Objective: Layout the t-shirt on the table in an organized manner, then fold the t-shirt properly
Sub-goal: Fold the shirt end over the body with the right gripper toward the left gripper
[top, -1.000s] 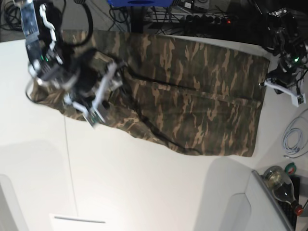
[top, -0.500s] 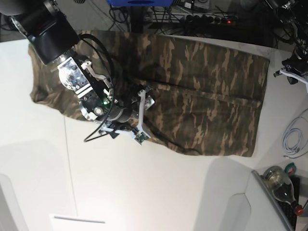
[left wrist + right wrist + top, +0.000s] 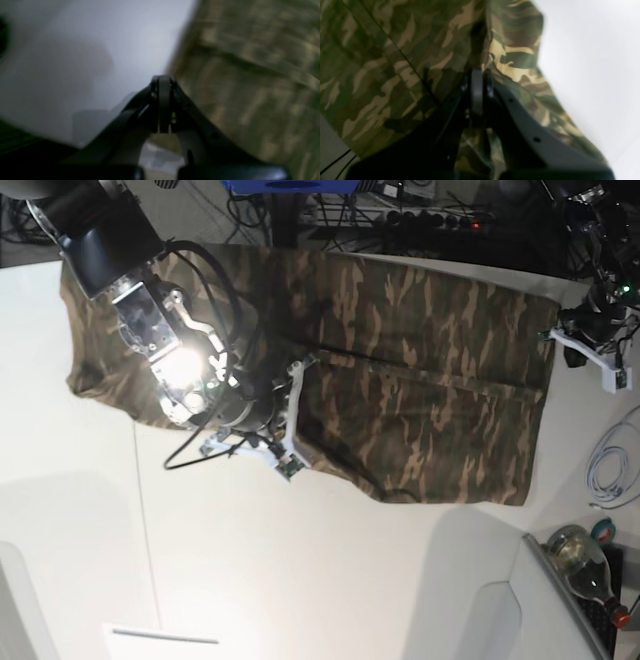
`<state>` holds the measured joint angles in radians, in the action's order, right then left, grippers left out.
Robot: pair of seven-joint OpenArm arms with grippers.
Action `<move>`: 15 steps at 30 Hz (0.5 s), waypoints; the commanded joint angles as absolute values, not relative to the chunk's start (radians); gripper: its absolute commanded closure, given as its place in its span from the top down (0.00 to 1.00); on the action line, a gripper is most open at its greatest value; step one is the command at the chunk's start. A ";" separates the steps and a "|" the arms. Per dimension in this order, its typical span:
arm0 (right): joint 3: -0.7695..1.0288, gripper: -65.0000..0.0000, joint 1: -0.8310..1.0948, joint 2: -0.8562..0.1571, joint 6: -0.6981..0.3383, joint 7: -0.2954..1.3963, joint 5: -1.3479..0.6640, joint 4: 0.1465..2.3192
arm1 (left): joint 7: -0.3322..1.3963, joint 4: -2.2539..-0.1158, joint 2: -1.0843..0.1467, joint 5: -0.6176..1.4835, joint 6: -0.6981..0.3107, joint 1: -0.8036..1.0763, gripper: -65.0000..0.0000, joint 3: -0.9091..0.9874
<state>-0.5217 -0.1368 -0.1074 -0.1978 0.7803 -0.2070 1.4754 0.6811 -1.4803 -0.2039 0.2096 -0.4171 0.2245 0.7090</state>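
Note:
The camouflage t-shirt [image 3: 420, 370] lies spread across the far part of the white table [image 3: 300, 580], with creases through its middle. My right gripper [image 3: 300, 418] is down on the shirt's near-left part. In the right wrist view its jaws [image 3: 477, 75] are shut with a ridge of the t-shirt [image 3: 395, 50] gathered at the tips. My left gripper [image 3: 575, 345] hangs at the shirt's right edge. In the blurred left wrist view it [image 3: 161, 80] is shut with nothing in it, over the line where the t-shirt [image 3: 250, 75] meets the table [image 3: 87, 50].
A glass bottle [image 3: 585, 565] and a coiled white cable [image 3: 610, 465] lie at the right edge. Dark cables and a power strip [image 3: 430, 220] run behind the table. A thin dark seam [image 3: 145, 520] crosses the table top at the left.
My right gripper's jaws have gone from open to shut on the cloth, staying at nearly the same spot. My left arm has shifted back in toward the shirt's right edge.

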 commanded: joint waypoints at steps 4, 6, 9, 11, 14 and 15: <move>-0.484 0.00 -0.116 -0.125 -0.202 0.826 -0.216 1.635 | 0.662 -1.511 -0.220 0.214 -0.412 0.216 0.00 0.642; -0.487 0.00 -0.090 -0.142 -0.202 0.852 -0.216 1.699 | 0.662 -1.544 -0.216 0.214 -0.412 0.216 0.00 0.613; -0.484 0.00 -0.027 -0.145 -0.203 0.881 -0.216 1.784 | 0.662 -1.580 -0.219 0.213 -0.412 0.214 0.00 0.602; -0.484 0.00 0.024 -0.147 -0.203 0.892 -0.216 1.827 | 0.664 -1.577 -0.225 0.202 -0.412 0.197 0.00 0.601; -0.490 0.00 0.093 -0.176 -0.203 0.889 -0.216 1.876 | 0.667 -1.529 -0.243 0.202 -0.412 0.183 0.00 0.591; -0.490 0.00 0.117 -0.176 -0.203 0.889 -0.216 1.886 | 0.667 -1.500 -0.246 0.202 -0.412 0.180 0.00 0.582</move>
<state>-0.4946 0.1276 -0.1791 -0.2016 0.9043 -0.2199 1.8690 0.6750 -1.4876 -0.2390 0.1936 -0.4107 0.1833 0.5816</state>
